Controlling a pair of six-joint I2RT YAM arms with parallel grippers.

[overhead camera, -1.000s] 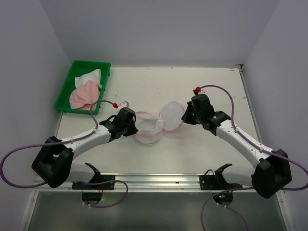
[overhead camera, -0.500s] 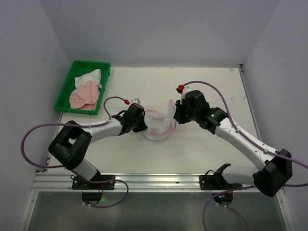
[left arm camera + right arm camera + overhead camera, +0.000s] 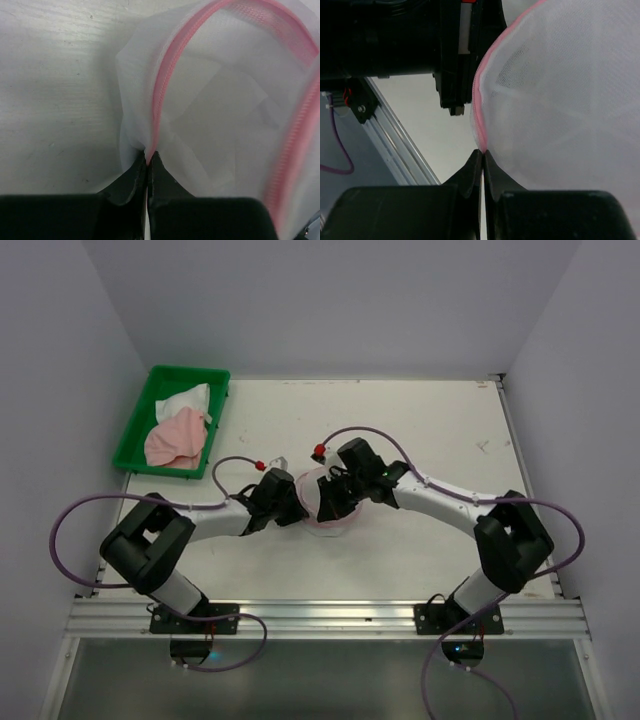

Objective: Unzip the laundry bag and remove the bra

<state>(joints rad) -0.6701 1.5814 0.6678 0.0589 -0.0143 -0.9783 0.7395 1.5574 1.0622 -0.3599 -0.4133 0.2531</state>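
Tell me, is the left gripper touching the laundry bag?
Touching. The left wrist view shows the left gripper pinched shut on the pink-trimmed rim of the laundry bag, with no gap at the fingertips.

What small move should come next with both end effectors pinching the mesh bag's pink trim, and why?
Probably open both end effectors to let go of the trim. Both are shut on the pink zip trim of the round translucent white mesh laundry bag, close together, so its mouth looks too narrow to reach inside.
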